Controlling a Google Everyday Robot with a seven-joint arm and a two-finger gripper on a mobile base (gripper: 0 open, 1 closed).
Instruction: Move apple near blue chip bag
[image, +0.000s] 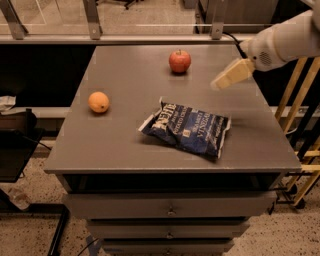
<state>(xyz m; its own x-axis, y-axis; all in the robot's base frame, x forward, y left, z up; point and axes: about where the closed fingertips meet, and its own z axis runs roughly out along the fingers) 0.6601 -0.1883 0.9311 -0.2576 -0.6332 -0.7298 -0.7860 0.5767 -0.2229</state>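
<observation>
**Figure.** Grey flat-topped counter (125, 145) with drawers (170, 207) below, viewed from above and in front.

- **Apple:** The small round red apple (179, 61) with a short stem stands upright near the far edge and touches nothing. It is well apart from the bag.
- **Bag:** The flat, crinkled dark blue chip bag (187, 128) with white lettering lies slantwise in the near middle of the counter.
- **Other fruit:** A round orange fruit (99, 102) sits alone toward the left side, apart from both, and is not part of the task.
- **Arm and pincer:** The robot's white arm (285, 40) enters from the upper right and carries the tan wedge-shaped pincer (220, 82). The pincer hangs above the right part of the counter, to the right of the apple and beyond the bag, apart from each. Whether it is spread or pressed together cannot be told from this angle. It carries nothing, since the apple rests on the counter.
- **Judged stage:** Approach. The grasp is not yet made and the apple is not yet moved. The pincer's tip slants down and left, roughly toward the apple, which suits a reach from the right side.
- **Likely set-down place:** The bare surface just beyond the bag's far edge. The bag's soft, uneven top argues against resting the round fruit on it, where it could roll.
</observation>
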